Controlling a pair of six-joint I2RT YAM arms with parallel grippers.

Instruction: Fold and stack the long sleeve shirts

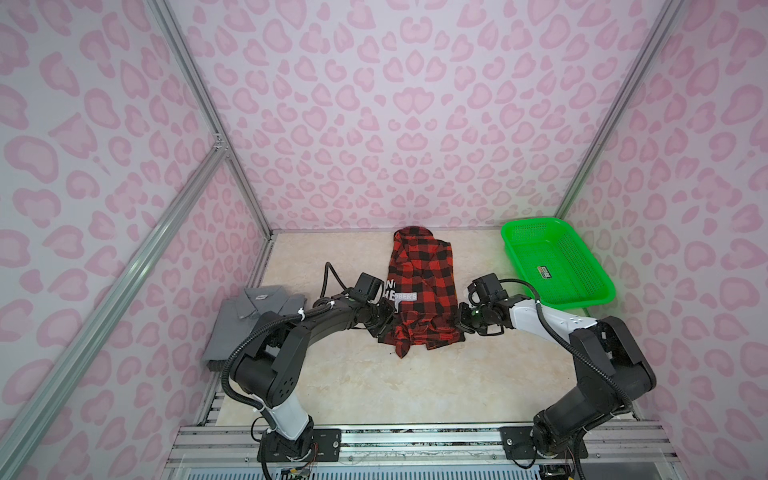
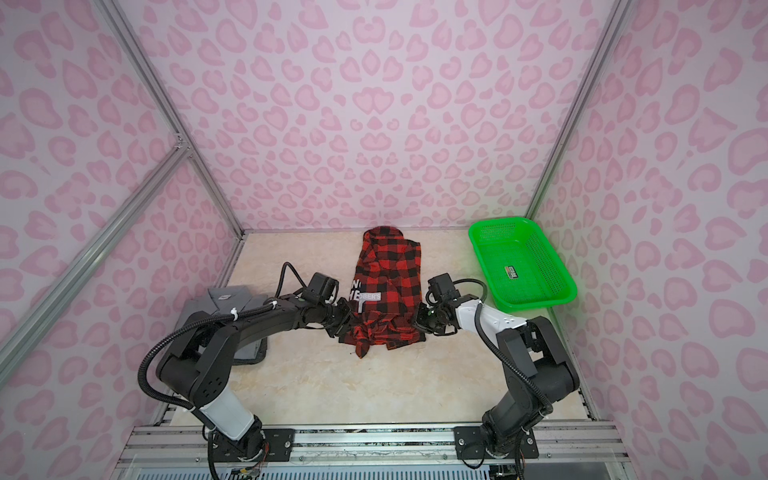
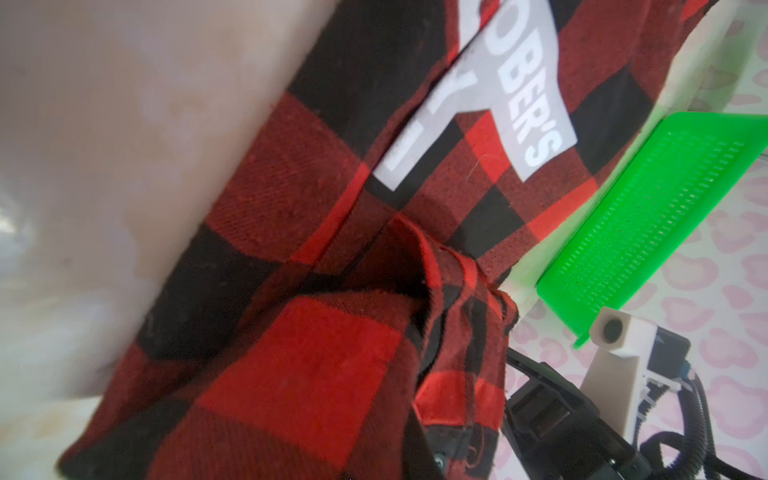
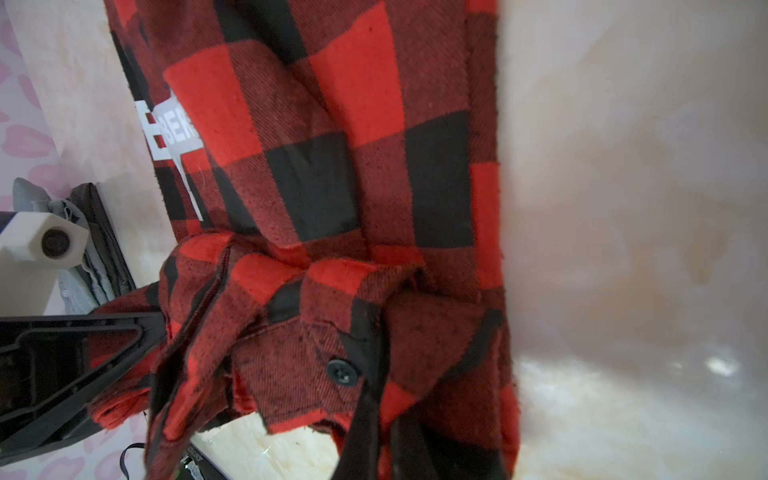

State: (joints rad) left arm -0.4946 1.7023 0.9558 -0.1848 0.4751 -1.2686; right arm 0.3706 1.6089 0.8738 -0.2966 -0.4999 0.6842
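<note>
Pink-spotted walls (image 1: 374,104), marble tabletop (image 1: 374,386) | right fingers (image 1: 464,319) pinch checked shirt (image 1: 419,270) | left fingers (image 1: 379,327) grip unclear

In the top left view the left arm (image 1: 291,332) hides the 4 o'clock side of the grey shirt (image 1: 237,332). The red check shirt (image 1: 419,282) covers the tips of the left end effector (image 1: 384,332) and right end effector (image 1: 463,324). The label (image 1: 545,273) in the basket (image 1: 590,266), at 2 o'clock, is too small to read.
</note>
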